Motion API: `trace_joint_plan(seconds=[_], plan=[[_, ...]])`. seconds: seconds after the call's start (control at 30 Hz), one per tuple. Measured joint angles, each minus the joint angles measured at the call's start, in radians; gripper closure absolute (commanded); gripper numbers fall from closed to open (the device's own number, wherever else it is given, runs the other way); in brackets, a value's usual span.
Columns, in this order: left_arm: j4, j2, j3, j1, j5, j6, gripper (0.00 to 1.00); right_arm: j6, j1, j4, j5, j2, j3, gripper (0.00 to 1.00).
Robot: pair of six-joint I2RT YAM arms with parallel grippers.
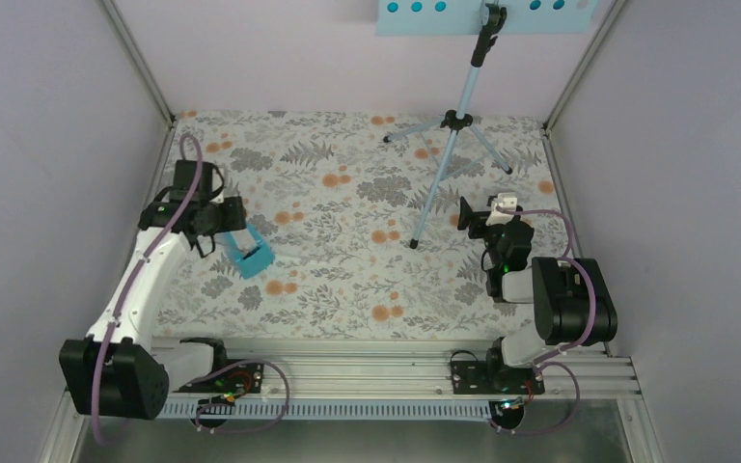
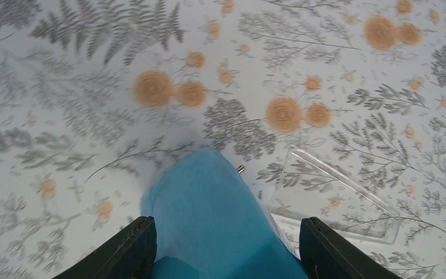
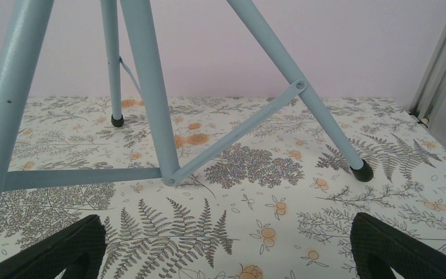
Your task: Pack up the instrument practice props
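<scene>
Well left of the music stand (image 1: 453, 145), up above the flowered worktop (image 1: 347, 289): a small metronome (image 2: 209, 209), blue, smooth-faced, wedge-shaped, rounded at its narrow end. Pinched from both sides by the left gripper (image 2: 226, 247), black fingers (image 2: 133, 247) pressed against the wide end. Long axis lined up with those fingers, narrow end pointing away from the wrist. Beside the narrow end, a tiny metal pin (image 2: 241, 170).

On the stand's side of the wedge, lying flat: a clear plastic piece (image 2: 337, 197), rectangular, glossy along the edges.

Music stand itself toward the back of the worktop, long axis upright. Thin pole and three splayed tube legs (image 3: 151, 87) in pale blue painted metal, flat braces tying legs to pole, black rubber feet (image 3: 361, 171). At the top, a pale blue desk (image 1: 425, 14) punched with round holes, cut off by the top view's edge.

Just right of the stand's nearest leg, low over the worktop: the right gripper (image 3: 226, 250), spread wide, holding nothing, textured black pads (image 3: 58, 250) aimed at the legs.
</scene>
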Motion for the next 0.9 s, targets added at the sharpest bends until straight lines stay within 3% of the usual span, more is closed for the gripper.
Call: trace_joint_plan(seconds=[0.57, 0.7, 0.83, 0.9], plan=[[0.227, 0.296, 0.159, -0.493, -0.126, -0.103, 0.42, 0.0, 0.0, 0.002, 0.0, 0.0, 0.0, 0.01], [0.255, 0.338, 0.188, -0.527, -0.123, -0.103, 0.3, 0.0, 0.0, 0.002, 0.0, 0.0, 0.0, 0.01], [0.253, 0.369, 0.192, -0.538, -0.115, -0.104, 0.01, 0.0, 0.0, 0.003, 0.0, 0.0, 0.0, 0.0], [0.244, 0.367, 0.19, -0.543, -0.124, -0.102, 0.0, 0.0, 0.0, 0.004, 0.0, 0.0, 0.0, 0.01]])
